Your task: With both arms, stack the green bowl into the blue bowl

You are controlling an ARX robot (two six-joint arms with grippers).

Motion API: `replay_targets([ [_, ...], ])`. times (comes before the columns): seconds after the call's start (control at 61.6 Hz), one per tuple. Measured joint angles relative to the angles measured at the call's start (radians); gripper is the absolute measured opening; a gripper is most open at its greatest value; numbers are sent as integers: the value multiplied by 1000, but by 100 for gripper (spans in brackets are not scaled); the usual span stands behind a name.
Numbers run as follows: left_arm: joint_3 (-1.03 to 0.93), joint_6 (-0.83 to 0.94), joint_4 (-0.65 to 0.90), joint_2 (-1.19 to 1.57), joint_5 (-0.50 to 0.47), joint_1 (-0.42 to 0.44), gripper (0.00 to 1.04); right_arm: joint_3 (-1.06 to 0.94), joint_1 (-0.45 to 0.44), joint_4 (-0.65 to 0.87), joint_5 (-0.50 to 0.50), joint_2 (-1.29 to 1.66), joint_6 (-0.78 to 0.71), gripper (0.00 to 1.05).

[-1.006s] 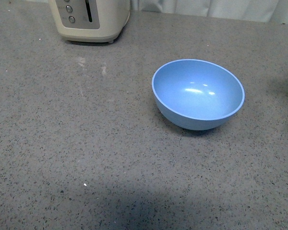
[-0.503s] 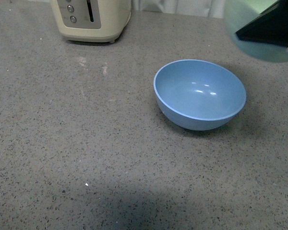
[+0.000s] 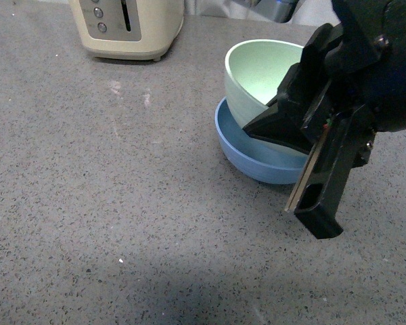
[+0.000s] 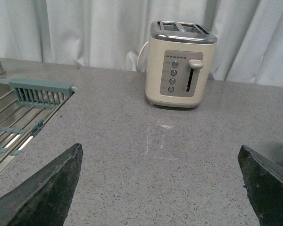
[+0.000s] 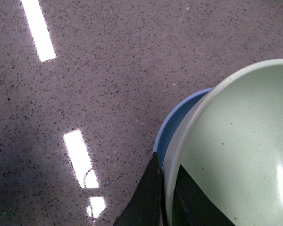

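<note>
My right jaws (image 3: pixel 279 128) clamp green bowl (image 3: pixel 260 74) rim (tilted) | inside blue bowl (image 3: pixel 250 152) | left jaws (image 4: pixel 162 188) apart, empty

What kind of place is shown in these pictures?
Most likely a kitchen counter. A toaster stands on a speckled grey countertop, a sink with a drain rack is set into it, and curtains hang behind. Two bowls also fit a kitchen.

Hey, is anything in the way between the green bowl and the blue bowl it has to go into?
Nothing visible. The green bowl, pinched at its rim by the right gripper, sits tilted directly over the blue bowl, partly inside it.
</note>
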Motion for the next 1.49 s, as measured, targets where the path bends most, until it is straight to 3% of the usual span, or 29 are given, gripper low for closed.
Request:
replay_targets([
  [0.081,0,0,0,0,0,0,98,1,13,18,16,13,-16,3],
  [0.195,0,0,0,0,0,0,98,2,19,37,34,17,-23,18],
  [0.325,0,0,0,0,0,0,98,-5,-12,78,76,-21,-14,48],
  [0.633,0,0,0,0,0,0,98,-201,-184,149,196,-288,130,97],
  [0.909,0,0,0,0,0,0,98,-461,-405,119,372,-674,360,95],
  [0.99,0,0,0,0,1,0,98,-604,-443,502,346,-715,458,79],
  [1.087,0,0,0,0,0,0,98,-688,-479,706,317,-745,500,64],
  [1.428,0,0,0,0,0,0,98,-768,-489,650,315,-917,528,5],
  [1.493,0,0,0,0,0,0,98,-777,-489,630,313,-948,529,1],
])
